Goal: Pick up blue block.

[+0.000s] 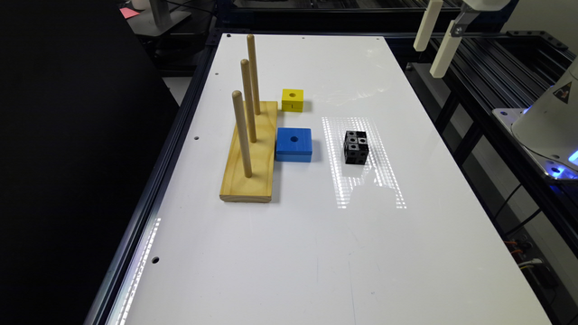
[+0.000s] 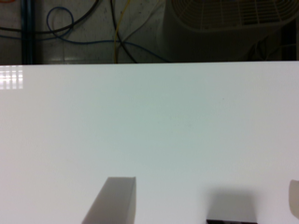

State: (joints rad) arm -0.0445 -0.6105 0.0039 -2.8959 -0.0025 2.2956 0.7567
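Blue block (image 1: 294, 143) lies on white table (image 1: 316, 253) touching peg board (image 1: 251, 155).

The blue block (image 1: 294, 143), a flat square slab of bright blue with a round hole in the centre of its top face, lies flat on the white table, apparently touching the long edge of the wooden peg base, with nothing gripping it.

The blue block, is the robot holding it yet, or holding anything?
No, nothing is held. The blue block lies on the white table beside the wooden peg board. The gripper hangs high above the table, jaws apart and empty.
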